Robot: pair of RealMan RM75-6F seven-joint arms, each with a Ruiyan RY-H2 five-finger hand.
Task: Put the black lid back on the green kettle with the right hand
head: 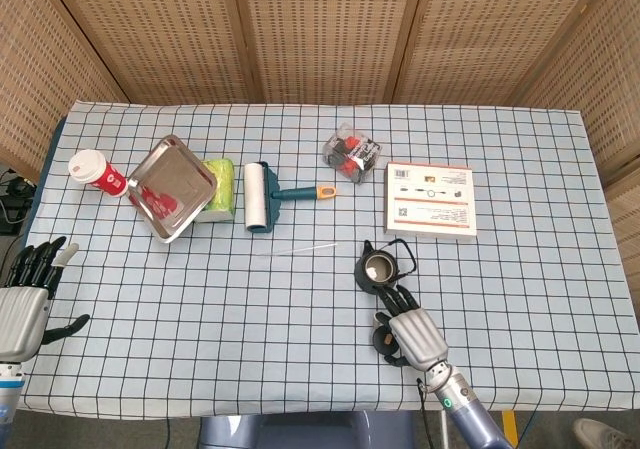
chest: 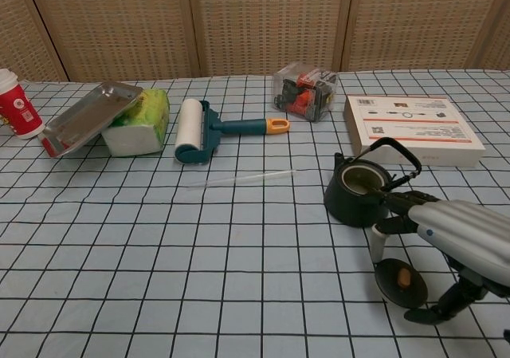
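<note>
The green kettle stands open-topped on the checked cloth, its handle up. Just in front of it and to its right is the black lid with an orange knob. My right hand reaches over the lid and pinches it, one finger on its left rim and the thumb at its near right edge. The lid looks slightly tilted and just off the cloth. In the head view the hand hides part of the lid. My left hand hangs open at the table's left edge, holding nothing.
A white box lies behind the kettle on the right. A clear container, a lint roller, a thin clear stick, a steel tray on a green packet, and a red cup sit further back and left.
</note>
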